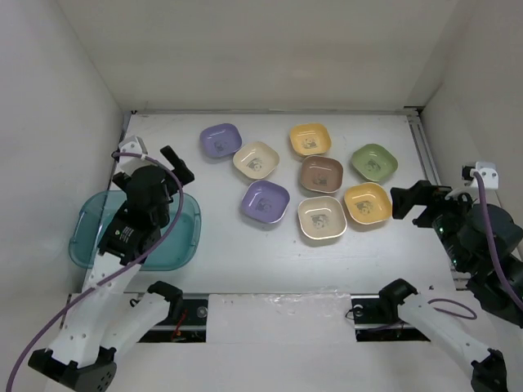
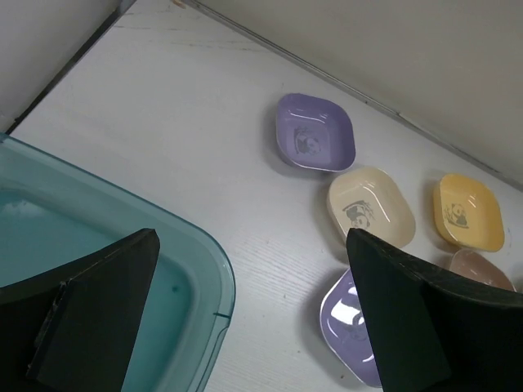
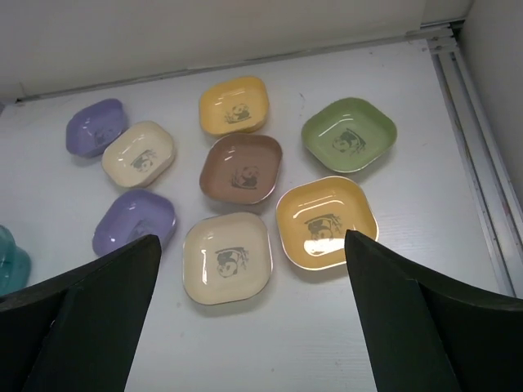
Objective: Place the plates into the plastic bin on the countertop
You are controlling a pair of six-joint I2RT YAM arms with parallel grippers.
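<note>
The plastic bin (image 1: 184,238) sits at the left edge of the countertop (image 1: 237,261), with the left arm reaching across it in the top view. The left gripper (image 2: 253,278) hangs over the bin's far right corner, its jaws spread wide and holding nothing.

All eight plates lie right side up on the countertop to the right of the bin, well apart from it, each with a dark print in its middle. Furthest left is the back purple plate (image 1: 221,140). The back cream plate (image 1: 256,159) is just beside it, a little nearer. The front purple plate (image 1: 265,202) lies nearer still. In the middle come the back yellow plate (image 1: 310,140), the brown plate (image 1: 320,173) just in front of it, and the front cream plate (image 1: 321,219) nearest the arms. Further right the green plate (image 1: 374,162) lies at the back, with the front yellow plate (image 1: 367,202) closer in, just beside the front cream plate.

The right gripper (image 1: 415,206) hovers to the right of the front yellow plate, near it but not touching, and faces the group. Its jaws stand fully apart with nothing in them
</note>
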